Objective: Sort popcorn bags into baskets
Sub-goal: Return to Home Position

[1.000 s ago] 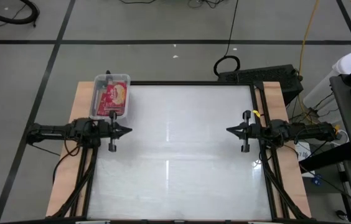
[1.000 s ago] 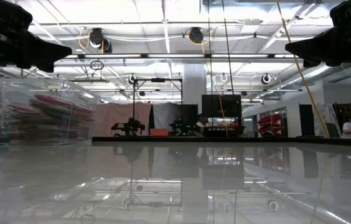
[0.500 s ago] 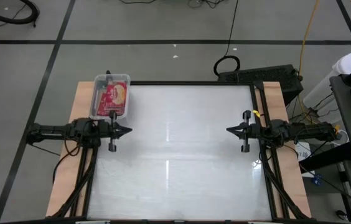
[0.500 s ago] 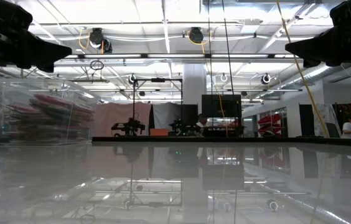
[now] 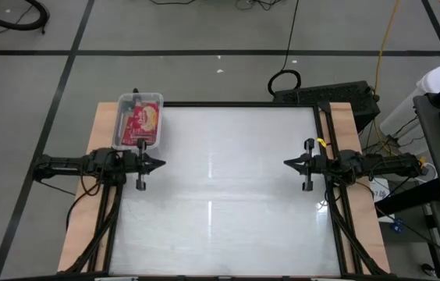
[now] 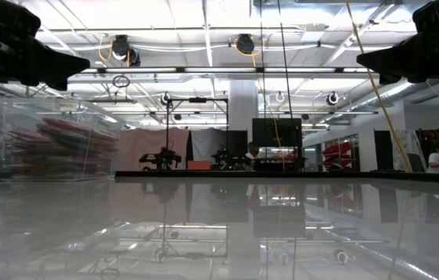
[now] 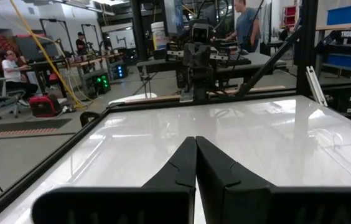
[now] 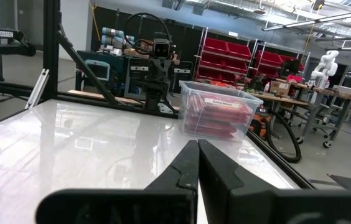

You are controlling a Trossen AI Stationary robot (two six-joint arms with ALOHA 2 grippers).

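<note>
High view: both arms parked, popcorn bags (image 5: 140, 125) all inside the clear bin (image 5: 140, 97).
The left gripper (image 5: 160, 164) hangs just beside the bin's near end, and the right gripper (image 5: 288, 163) is well across the table (image 5: 228, 211) from it. Both have fingers pressed together and carry nothing. Homing looks nearly finished, so any last settling should be slow and clear of the bin's wall. From above only the top packet shows, whereas the low view reveals several layered in a stack.
</note>
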